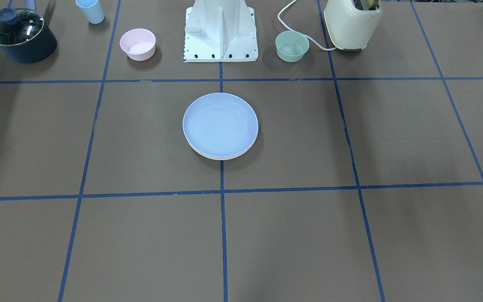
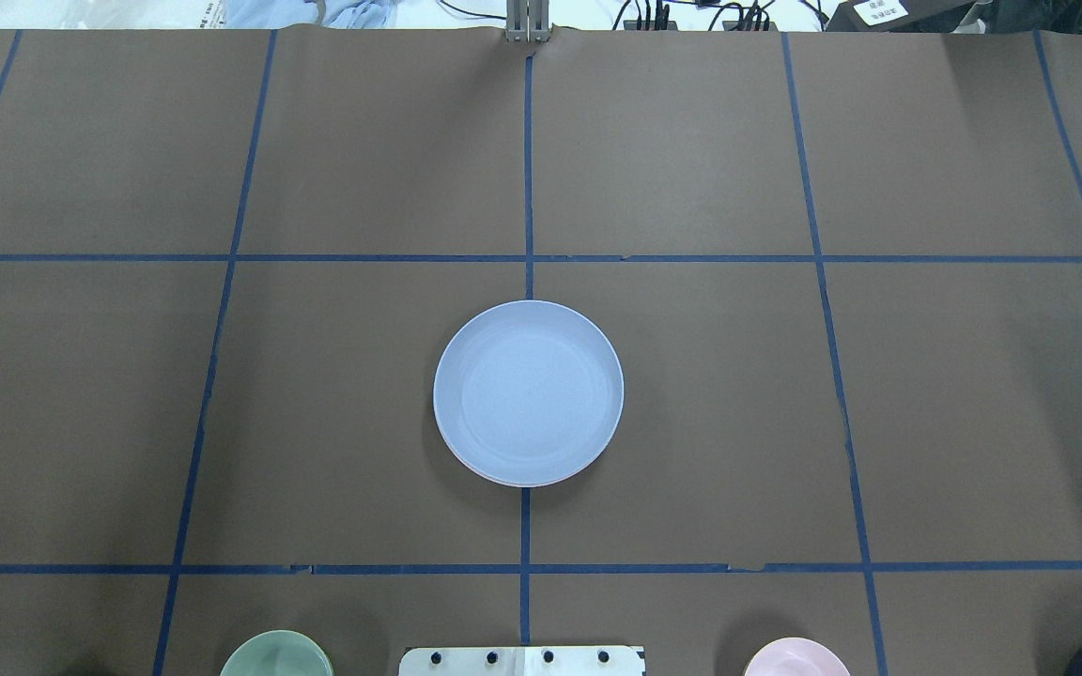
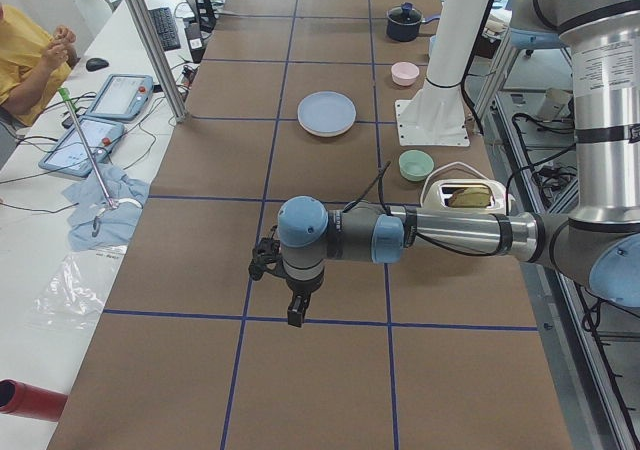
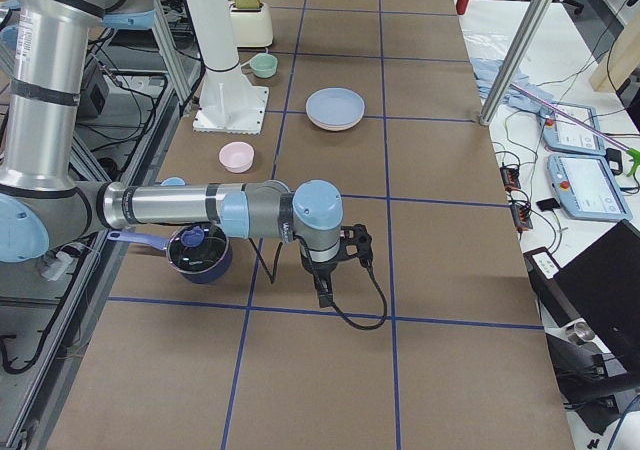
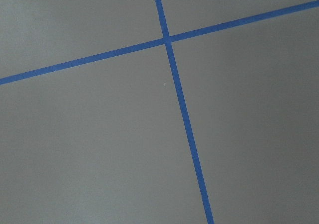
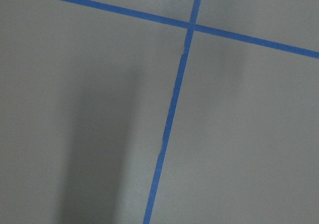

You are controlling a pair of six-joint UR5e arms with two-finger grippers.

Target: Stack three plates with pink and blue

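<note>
The three plates stand in one stack at the table's middle. The light blue plate is on top and also shows in the overhead view. Under it only thin pale rims show. My left gripper hangs over bare table far from the stack, seen only in the exterior left view. My right gripper hangs over bare table at the other end, seen only in the exterior right view. Both grippers are open. Both wrist views show only brown table and blue tape.
Along the robot's side stand a dark pot with a glass lid, a light blue cup, a small pink bowl, the white robot base, a small green bowl and a cream toaster. An operator sits beside the table.
</note>
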